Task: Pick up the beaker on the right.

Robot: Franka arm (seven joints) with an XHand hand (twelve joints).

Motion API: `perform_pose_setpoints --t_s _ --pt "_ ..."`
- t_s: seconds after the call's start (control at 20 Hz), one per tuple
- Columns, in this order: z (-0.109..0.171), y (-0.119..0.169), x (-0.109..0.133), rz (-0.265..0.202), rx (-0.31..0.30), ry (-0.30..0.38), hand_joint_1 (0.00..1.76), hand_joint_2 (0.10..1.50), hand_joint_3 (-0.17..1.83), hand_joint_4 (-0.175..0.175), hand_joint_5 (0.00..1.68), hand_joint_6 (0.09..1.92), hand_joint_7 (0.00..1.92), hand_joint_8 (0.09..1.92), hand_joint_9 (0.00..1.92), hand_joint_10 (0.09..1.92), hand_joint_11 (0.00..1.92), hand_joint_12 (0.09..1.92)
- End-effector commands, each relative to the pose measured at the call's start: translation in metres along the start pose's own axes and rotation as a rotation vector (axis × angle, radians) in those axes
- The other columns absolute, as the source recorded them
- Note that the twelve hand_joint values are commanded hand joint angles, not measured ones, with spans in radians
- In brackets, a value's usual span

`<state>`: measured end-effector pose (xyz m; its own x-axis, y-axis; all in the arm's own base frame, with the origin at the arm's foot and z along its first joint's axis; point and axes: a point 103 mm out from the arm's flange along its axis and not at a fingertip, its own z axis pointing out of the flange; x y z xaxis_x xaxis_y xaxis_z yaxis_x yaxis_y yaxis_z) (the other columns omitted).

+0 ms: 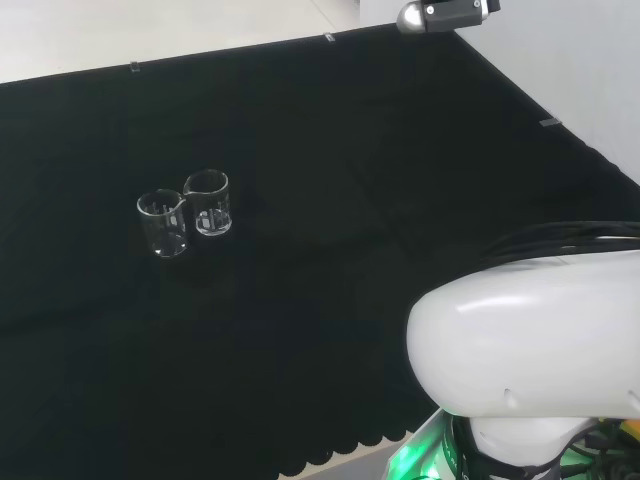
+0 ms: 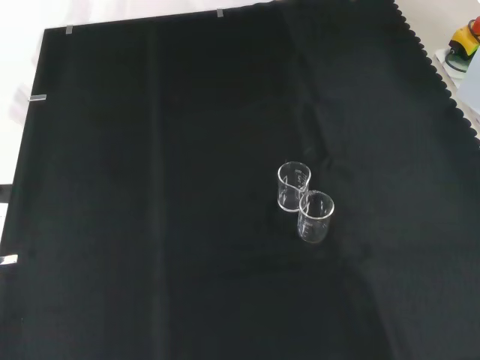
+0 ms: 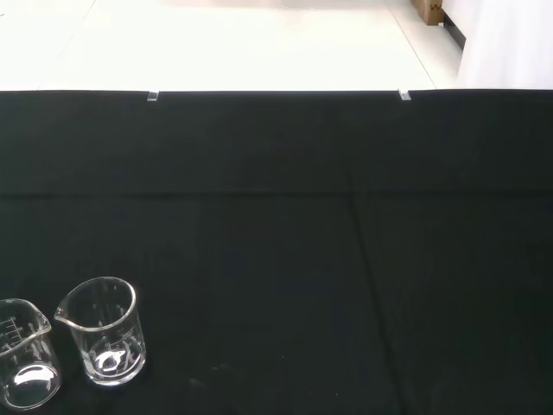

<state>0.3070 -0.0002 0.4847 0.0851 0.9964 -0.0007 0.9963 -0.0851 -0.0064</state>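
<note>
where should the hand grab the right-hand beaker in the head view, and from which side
Wrap the body wall below the rim of the right beaker, probably coming from its right side in the head view. It stands upright, mouth open, and the other beaker sits close against its left, spouts nearly meeting, so only the outer side is free for fingers. A top-down approach would also work.

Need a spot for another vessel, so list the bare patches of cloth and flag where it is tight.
Two clear beakers stand rim to rim near mid-cloth: one, the other. That is the single crowded spot; no hand passes between them. In the front view the black cloth lies bare from the beakers left to the taped edge, up to the top edge, and right to the scalloped edge.
</note>
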Motion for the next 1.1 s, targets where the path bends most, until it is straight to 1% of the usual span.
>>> perform_pose_setpoints --t_s 0.05,0.25,0.75,1.0,1.1 --pt "-0.006 0.003 0.014 0.003 0.005 -0.044 0.0 1.1 0.78 -0.025 0.16 0.09 0.06 0.42 0.12 0.59 0.0 1.05" --pt "-0.008 0.005 0.019 0.006 0.01 -0.055 0.0 1.11 0.78 -0.026 0.16 0.09 0.05 0.42 0.1 0.59 0.0 1.05" --pt "-0.001 0.009 0.015 0.011 0.021 -0.05 0.0 1.11 0.77 -0.027 0.16 0.09 0.05 0.43 0.11 0.6 0.0 1.05" --pt "0.011 0.014 0.007 0.019 0.023 -0.018 0.0 1.1 0.76 -0.028 0.17 0.09 0.07 0.44 0.12 0.61 0.0 1.05" --pt "0.017 0.016 0.002 0.025 0.017 0.015 0.03 1.07 0.75 -0.028 0.17 0.09 0.07 0.45 0.12 0.61 0.0 1.06"
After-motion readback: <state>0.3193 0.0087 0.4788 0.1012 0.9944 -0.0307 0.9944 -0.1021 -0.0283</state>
